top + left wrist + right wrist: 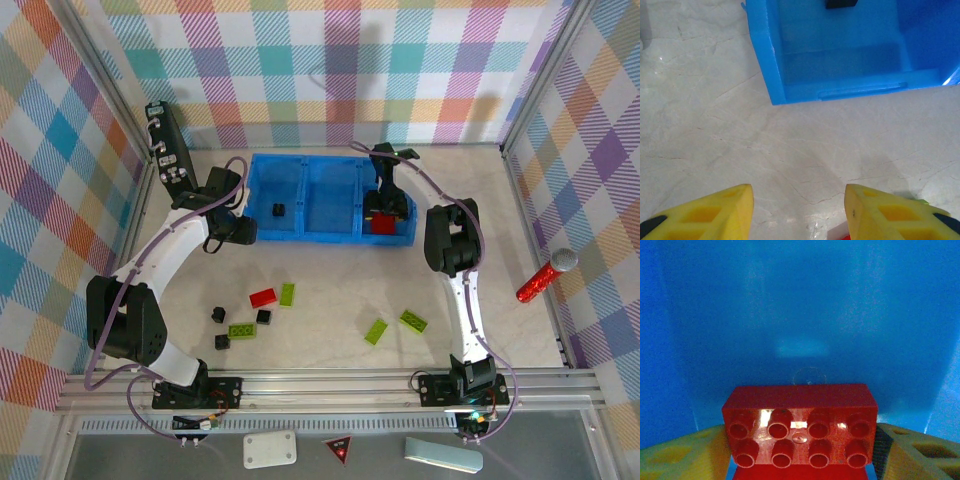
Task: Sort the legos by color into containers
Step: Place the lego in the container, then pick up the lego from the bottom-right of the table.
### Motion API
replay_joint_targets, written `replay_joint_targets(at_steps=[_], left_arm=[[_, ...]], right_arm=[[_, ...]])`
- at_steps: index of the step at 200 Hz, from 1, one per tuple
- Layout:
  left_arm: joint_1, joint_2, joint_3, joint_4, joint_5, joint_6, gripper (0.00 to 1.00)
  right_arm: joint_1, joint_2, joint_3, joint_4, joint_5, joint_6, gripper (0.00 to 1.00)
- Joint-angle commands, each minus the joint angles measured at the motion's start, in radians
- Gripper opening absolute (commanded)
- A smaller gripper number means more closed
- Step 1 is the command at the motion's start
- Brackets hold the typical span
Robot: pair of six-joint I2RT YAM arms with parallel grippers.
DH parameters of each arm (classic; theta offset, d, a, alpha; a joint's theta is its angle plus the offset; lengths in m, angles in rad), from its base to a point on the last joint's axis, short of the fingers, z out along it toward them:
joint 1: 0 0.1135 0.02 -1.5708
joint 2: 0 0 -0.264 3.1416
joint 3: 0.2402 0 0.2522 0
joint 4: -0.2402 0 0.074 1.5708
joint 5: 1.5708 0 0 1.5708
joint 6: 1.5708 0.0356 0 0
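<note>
Legos [263, 296]: four green, four black, three red. Left gripper [799, 196] released; right gripper [800, 434] unclear.

The pale marbled table [330, 300] carries a long blue tray [305, 238], its corner just ahead of the left fingers [715, 212]; behind those fingertips lie a red brick [263, 296], green bricks [376, 331] and black cubes [222, 342] (all loose, clear of the tray)

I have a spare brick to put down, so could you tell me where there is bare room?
Bare: the strip between the blue tray and the loose legos; the tray's middle compartment. Crowded: the near left, around the red brick and black cubes.
</note>
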Motion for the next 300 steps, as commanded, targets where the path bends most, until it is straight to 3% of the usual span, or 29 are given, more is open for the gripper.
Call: replay_joint_targets(at_steps=[1, 145, 232, 300], left_arm=[[0.012, 0.0, 0.002, 0.0, 0.016, 0.012, 0.51], [0.012, -0.042, 0.003, 0.001, 0.045, 0.004, 0.51], [0.012, -0.048, 0.003, 0.0, 0.05, 0.002, 0.51], [0.011, -0.051, -0.012, 0.002, 0.052, 0.0, 0.51]], right_arm=[[-0.007, -0.043, 0.023, -0.028, -0.008, 0.01, 0.73], [0.003, -0.21, -0.045, -0.078, 0.001, 0.026, 0.73], [0.076, -0.495, -0.41, 0.007, 0.009, 0.116, 0.73], [0.132, -0.759, -0.762, 0.085, -0.008, 0.32, 0.7]])
